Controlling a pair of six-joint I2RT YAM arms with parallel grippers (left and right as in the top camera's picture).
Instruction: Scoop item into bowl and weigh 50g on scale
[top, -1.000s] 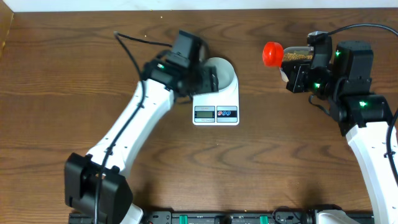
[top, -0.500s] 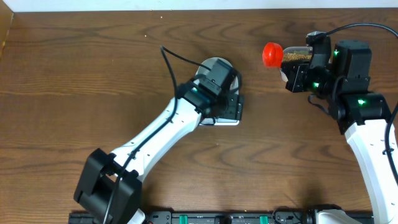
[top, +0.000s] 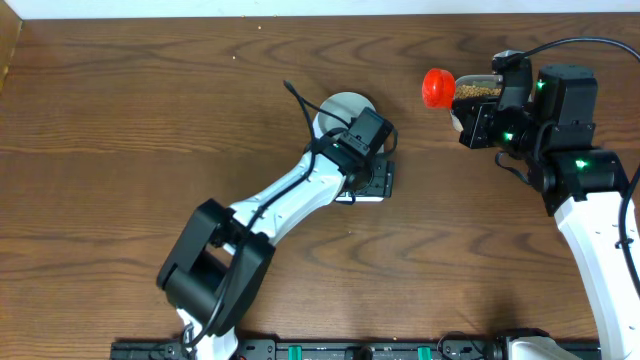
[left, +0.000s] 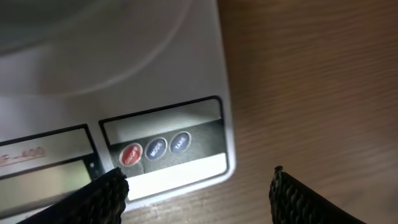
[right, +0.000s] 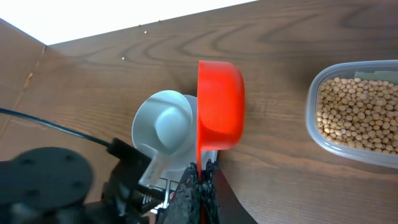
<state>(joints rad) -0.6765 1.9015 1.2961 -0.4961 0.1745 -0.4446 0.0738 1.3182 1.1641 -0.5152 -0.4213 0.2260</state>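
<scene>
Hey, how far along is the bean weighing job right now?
Done: the bowl sits on the scale, and the right gripper is shut on the red scoop. In hand: the open left gripper hovers by the scale's buttons, probably to switch it on or zero it. Left: the bowl looks empty; the beans are in the tub, none scooped or weighed.
</scene>
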